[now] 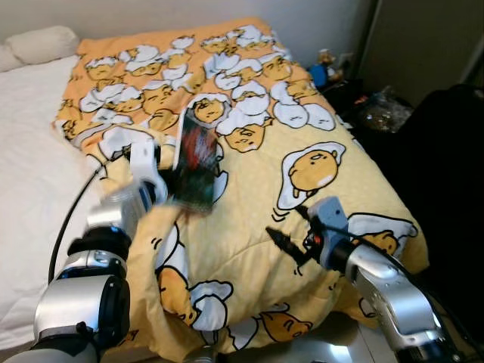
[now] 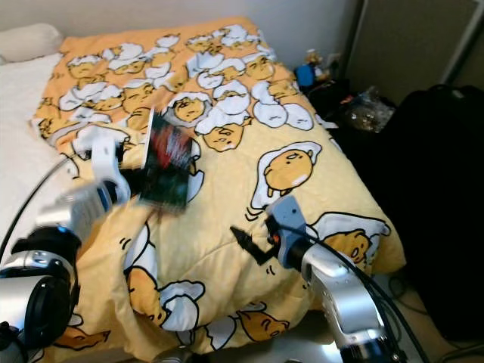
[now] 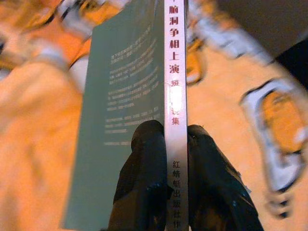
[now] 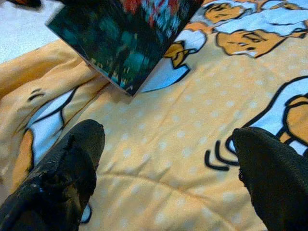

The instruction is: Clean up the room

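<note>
While the left gripper [image 3: 175, 144] pinches a thin dark book with a red and green cover [image 1: 195, 160], the book stands up on its edge above the yellow quilt with egg cartoons [image 1: 249, 249]. The book sticks out past the fingertips [image 3: 147, 139], toward 12 o'clock from the gripper, and both black fingers squeeze its white spine near the lower end. The left silver arm [image 1: 113, 227] reaches forward from the 7 o'clock corner, with its wrist bent up and a black cable hanging beside it.

Chinese writing runs down the spine. Some of it reads "脑洞争相上演", and lower down "红蜻蜓出版社". The grey-green back cover has small white lines of text, too tiny to read.

At about 4 o'clock from the book, the right gripper [image 1: 291, 234] hovers just over the quilt. Its two black fingers [image 4: 62, 168] are spread wide apart with nothing between them. The right silver arm [image 1: 386, 291] comes in from the 5 o'clock corner and points at the book. A white sheet [image 1: 30, 151] lies at 9 o'clock.
</note>
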Controlling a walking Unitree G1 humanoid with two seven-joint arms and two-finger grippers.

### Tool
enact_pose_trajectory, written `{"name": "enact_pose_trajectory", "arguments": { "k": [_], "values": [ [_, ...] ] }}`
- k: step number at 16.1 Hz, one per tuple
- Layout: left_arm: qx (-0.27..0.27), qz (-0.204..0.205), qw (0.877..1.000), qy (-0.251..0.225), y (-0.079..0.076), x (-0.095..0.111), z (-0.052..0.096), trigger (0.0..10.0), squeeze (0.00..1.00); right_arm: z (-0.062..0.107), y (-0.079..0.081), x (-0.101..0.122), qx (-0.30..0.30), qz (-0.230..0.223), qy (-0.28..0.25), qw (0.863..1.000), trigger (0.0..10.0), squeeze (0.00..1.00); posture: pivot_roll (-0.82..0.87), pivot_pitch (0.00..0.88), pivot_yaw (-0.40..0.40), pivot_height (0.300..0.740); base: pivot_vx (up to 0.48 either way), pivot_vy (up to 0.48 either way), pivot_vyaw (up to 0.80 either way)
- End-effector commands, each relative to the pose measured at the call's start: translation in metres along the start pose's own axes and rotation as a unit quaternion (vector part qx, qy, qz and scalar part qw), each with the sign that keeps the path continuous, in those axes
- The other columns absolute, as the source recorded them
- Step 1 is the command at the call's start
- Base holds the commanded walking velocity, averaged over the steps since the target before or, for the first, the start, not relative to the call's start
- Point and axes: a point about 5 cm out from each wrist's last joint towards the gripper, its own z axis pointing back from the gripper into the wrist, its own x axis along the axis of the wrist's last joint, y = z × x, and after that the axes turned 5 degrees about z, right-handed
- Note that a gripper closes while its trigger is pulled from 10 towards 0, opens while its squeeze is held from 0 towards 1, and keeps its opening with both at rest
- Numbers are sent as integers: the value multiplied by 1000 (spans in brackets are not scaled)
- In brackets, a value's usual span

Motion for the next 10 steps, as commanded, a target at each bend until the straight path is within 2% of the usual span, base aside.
{"name": "enact_pose_trajectory", "arguments": {
  "k": [1,3,4,5,7,8,9,10],
  "values": [
    [-56,22,997,-47,-8,24,5,0,0,-1,-9,6,-28,-6,-18,999,10000,0,25,0,123,740,0,0,0],
    [-169,129,971,-109,-24,53,21,0,0,-3,-21,5,-75,-26,-22,997,10000,0,32,0,123,740,0,0,0],
    [-181,140,967,-113,-25,55,23,0,0,-3,-23,4,-81,-30,-22,996,10000,0,32,0,123,740,0,0,0],
    [-207,160,958,-117,-27,56,28,0,0,-4,-28,4,-102,-39,-26,994,10000,0,38,0,121,740,0,0,0],
    [-256,183,943,-107,-34,53,37,0,0,-4,-41,8,-148,-84,-54,984,10000,0,38,0,121,740,0,0,0],
    [-293,195,930,-107,-42,54,44,0,0,-6,-45,13,-155,-117,-76,978,10000,0,45,0,120,740,0,0,0],
    [-305,199,925,-107,-45,55,47,0,0,-6,-46,14,-155,-125,-82,976,10000,0,45,0,120,740,0,0,0],
    [-341,207,911,-107,-53,57,53,0,0,-9,-48,19,-151,-148,-100,972,10000,0,49,0,122,740,0,0,0]
  ]
}}
